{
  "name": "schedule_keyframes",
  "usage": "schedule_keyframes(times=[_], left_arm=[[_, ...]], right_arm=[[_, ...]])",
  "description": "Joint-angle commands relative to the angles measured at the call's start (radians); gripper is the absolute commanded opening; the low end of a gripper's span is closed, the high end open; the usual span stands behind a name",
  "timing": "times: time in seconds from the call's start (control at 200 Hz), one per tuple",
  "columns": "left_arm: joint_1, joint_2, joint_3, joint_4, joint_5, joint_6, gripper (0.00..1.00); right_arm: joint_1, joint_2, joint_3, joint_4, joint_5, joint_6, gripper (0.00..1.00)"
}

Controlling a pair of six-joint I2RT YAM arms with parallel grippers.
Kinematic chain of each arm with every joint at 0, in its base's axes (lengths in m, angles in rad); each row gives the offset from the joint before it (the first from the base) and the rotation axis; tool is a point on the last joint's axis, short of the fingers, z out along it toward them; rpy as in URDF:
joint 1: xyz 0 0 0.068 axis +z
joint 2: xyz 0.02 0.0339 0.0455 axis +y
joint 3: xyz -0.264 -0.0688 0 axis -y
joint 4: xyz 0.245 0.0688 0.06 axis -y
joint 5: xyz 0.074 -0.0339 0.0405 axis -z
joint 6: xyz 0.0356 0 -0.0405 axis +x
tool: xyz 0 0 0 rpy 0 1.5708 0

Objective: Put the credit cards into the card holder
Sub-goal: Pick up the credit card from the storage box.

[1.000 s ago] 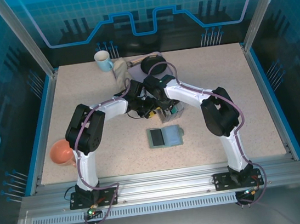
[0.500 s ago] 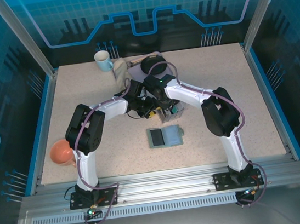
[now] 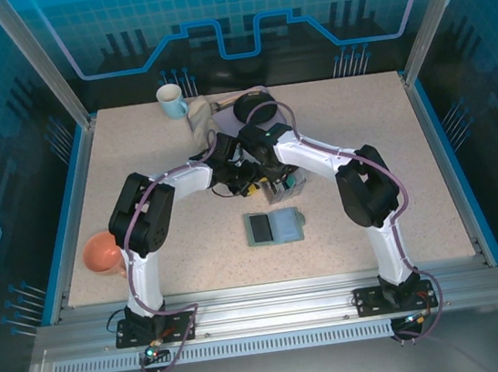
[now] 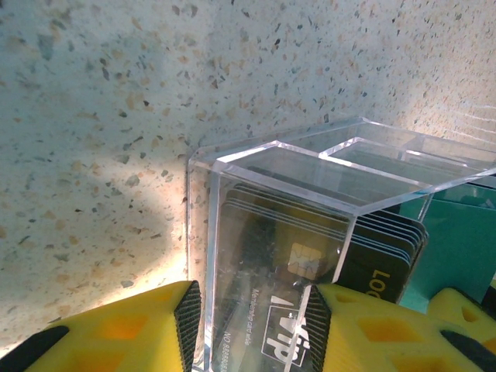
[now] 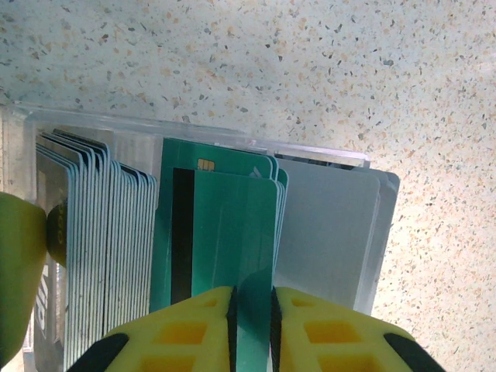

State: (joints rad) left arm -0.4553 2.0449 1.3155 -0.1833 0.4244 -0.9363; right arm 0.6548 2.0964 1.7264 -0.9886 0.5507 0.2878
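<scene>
Right jaws closing on teal card [image 5: 232, 232] | left jaws clamp clear box [image 4: 273, 157] | card holder [image 3: 275, 226] open

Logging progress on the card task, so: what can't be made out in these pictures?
Top view: the open grey-green bifold wallet is too small to tell whether its slots hold cards.
Top view: the clear acrylic card box sits mostly under the arms' wrists.
Right wrist view: the teal plastic card between the right gripper's still-parted jaws has its lower end hidden by them.
</scene>
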Motion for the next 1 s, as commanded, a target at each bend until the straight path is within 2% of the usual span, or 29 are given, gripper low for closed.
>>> schedule_keyframes(times=[0.0,0.16,0.31,0.57,0.785,0.995], left_arm=[[0.001,0.022,-0.031,-0.061,-0.022,0.017,0.43],[0.002,0.023,-0.032,-0.059,-0.021,0.017,0.43],[0.001,0.021,-0.033,-0.059,-0.022,0.017,0.43],[0.0,0.017,-0.033,-0.064,-0.027,0.023,0.43],[0.001,-0.002,-0.041,-0.06,-0.032,0.028,0.43],[0.001,-0.07,-0.053,-0.055,-0.039,0.049,0.48]], right_arm=[[0.001,-0.037,-0.005,-0.042,0.036,0.014,0.19],[0.002,-0.048,-0.012,-0.038,0.034,0.016,0.16],[0.001,-0.058,-0.022,-0.037,0.016,0.022,0.07],[-0.007,-0.127,-0.046,-0.026,-0.058,0.052,0.07],[-0.037,-0.193,-0.085,0.004,-0.164,0.078,0.02],[-0.099,-0.307,-0.174,0.09,-0.373,0.128,0.01]])
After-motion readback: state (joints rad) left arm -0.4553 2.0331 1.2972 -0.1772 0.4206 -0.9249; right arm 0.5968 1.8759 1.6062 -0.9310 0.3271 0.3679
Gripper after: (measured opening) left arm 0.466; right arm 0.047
